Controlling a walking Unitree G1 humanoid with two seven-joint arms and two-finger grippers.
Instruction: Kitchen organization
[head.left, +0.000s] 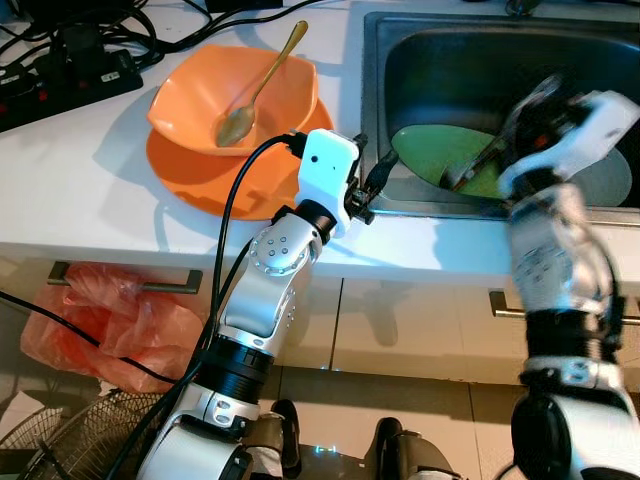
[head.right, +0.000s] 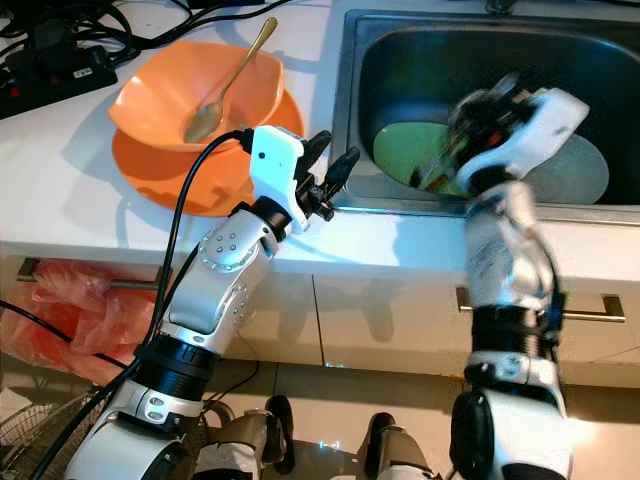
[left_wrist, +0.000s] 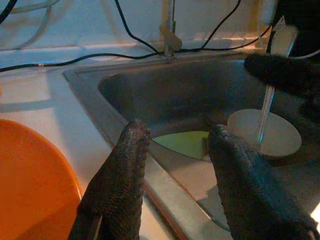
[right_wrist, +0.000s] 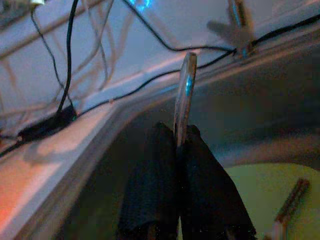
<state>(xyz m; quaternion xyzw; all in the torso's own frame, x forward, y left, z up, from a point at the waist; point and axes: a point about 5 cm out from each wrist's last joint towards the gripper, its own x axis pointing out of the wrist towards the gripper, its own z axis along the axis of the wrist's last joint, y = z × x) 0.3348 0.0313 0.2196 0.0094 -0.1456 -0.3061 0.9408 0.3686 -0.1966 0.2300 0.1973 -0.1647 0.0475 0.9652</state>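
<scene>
My left gripper (head.left: 372, 178) is open and empty, over the counter's front edge at the left rim of the steel sink (head.left: 372, 100). Above the sink's middle, my right gripper (right_wrist: 176, 132) is shut on a flat silver utensil (right_wrist: 185, 85) that stands up from its fingers. A green plate (head.left: 435, 150) lies in the sink with a brown-handled utensil (right_wrist: 291, 201) on it, and a pale round plate (left_wrist: 280, 132) lies beside it. On the counter to the left, an orange bowl (head.left: 200, 100) holding a gold spoon (head.left: 262, 82) sits on an orange plate (head.left: 190, 180).
A black power strip (head.left: 70, 75) and cables lie at the counter's back left. The faucet (left_wrist: 170, 35) stands behind the sink. Below the counter are drawer handles (head.left: 150, 287), a red plastic bag (head.left: 110, 320) and a wire fan guard (head.left: 75, 440) on the floor.
</scene>
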